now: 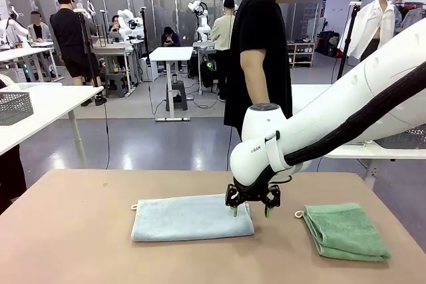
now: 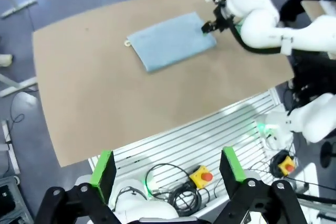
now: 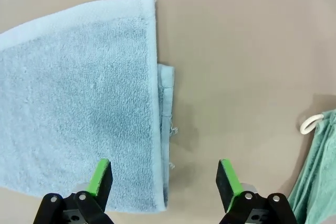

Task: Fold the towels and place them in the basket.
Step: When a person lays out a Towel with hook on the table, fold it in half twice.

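A pale blue-grey towel (image 1: 192, 217) lies folded flat on the brown table, its white loop at the left end; it also lies under my right wrist (image 3: 79, 93) and far off in the left wrist view (image 2: 170, 41). A mint green towel (image 1: 346, 231) sits folded at the right, its edge and loop showing (image 3: 315, 177). My right gripper (image 1: 251, 211) hangs open just above the blue towel's right end, one green pad over the cloth, the other over bare table (image 3: 165, 179). My left gripper (image 2: 167, 169) is open, held high above the table's near edge. The basket is on the white side table at the left.
A person in a black T-shirt (image 1: 263, 44) stands at the table's far side. A grey mesh bin (image 1: 14, 106) rests on a white side table at the left. Below my left gripper lie a white slatted base (image 2: 210, 135), cables and a red stop button (image 2: 201, 176).
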Controlling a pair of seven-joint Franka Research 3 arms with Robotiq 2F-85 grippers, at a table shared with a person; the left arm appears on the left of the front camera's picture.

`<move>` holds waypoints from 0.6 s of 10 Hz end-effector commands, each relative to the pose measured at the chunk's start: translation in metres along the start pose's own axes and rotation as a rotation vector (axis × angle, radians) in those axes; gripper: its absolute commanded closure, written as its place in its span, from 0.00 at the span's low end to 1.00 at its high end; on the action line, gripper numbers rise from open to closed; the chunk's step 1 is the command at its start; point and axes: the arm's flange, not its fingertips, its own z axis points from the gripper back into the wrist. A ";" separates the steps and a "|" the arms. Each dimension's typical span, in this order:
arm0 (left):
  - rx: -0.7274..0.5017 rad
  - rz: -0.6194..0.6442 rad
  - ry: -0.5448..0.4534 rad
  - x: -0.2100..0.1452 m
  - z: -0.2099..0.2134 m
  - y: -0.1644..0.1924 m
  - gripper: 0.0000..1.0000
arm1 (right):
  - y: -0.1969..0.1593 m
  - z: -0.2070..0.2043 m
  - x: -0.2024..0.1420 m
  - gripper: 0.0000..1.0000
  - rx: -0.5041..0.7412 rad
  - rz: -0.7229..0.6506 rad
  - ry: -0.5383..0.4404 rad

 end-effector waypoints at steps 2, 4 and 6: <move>0.031 0.023 -0.039 -0.015 0.015 -0.011 0.00 | 0.007 -0.012 0.004 0.00 -0.002 -0.025 -0.025; 0.050 -0.043 -0.059 -0.023 0.023 -0.017 0.00 | 0.007 -0.019 0.007 0.00 0.001 -0.023 -0.015; 0.027 0.011 -0.040 -0.010 0.012 -0.005 0.00 | 0.008 -0.022 0.006 0.00 0.003 -0.016 -0.002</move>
